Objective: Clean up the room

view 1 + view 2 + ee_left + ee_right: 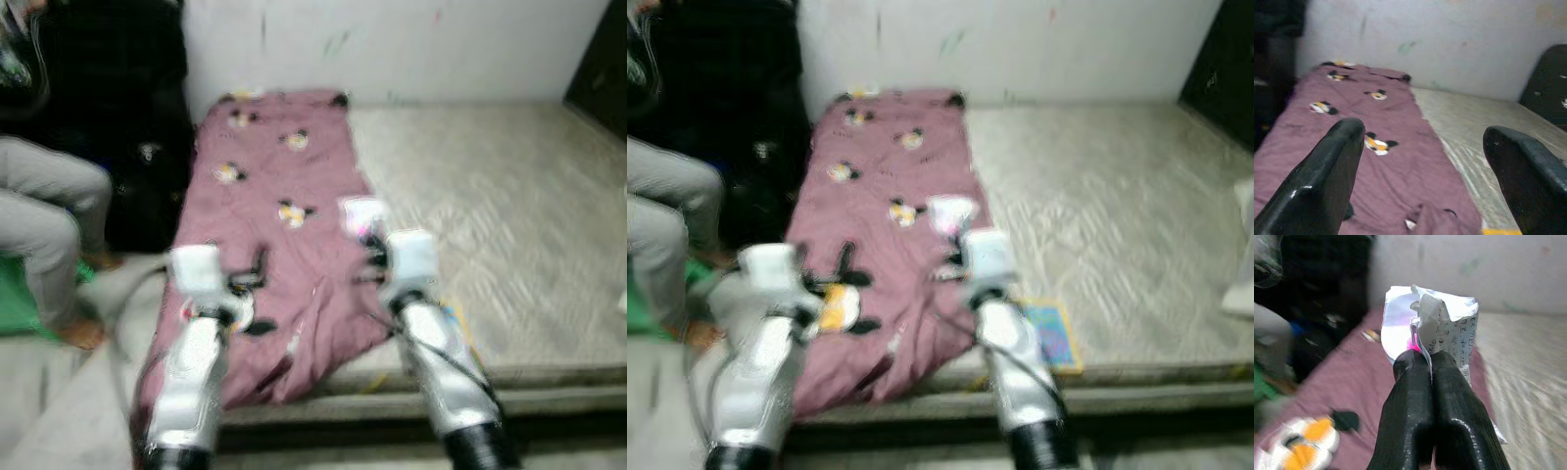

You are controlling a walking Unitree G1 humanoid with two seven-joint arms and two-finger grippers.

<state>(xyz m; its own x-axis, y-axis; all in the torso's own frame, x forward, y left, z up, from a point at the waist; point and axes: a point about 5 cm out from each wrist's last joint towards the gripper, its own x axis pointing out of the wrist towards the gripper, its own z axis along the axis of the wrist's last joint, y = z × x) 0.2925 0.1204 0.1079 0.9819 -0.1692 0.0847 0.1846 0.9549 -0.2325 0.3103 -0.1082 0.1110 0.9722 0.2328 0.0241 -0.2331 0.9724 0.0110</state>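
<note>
Right tool (1431,363) is clamped tight on a wrapper (1437,328), held up over the blanket (274,245). Left tool (1425,161) is spread wide, empty. Mid-pickup; a bin probably needs finding next.

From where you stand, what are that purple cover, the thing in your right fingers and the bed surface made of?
The purple cover looks like soft matte cloth: it wrinkles and bunches. The wrapper, pinched in the right gripper, seems thin crinkled plastic or paper, printed with text. The mattress looks like quilted fabric with a faint sheen.
</note>
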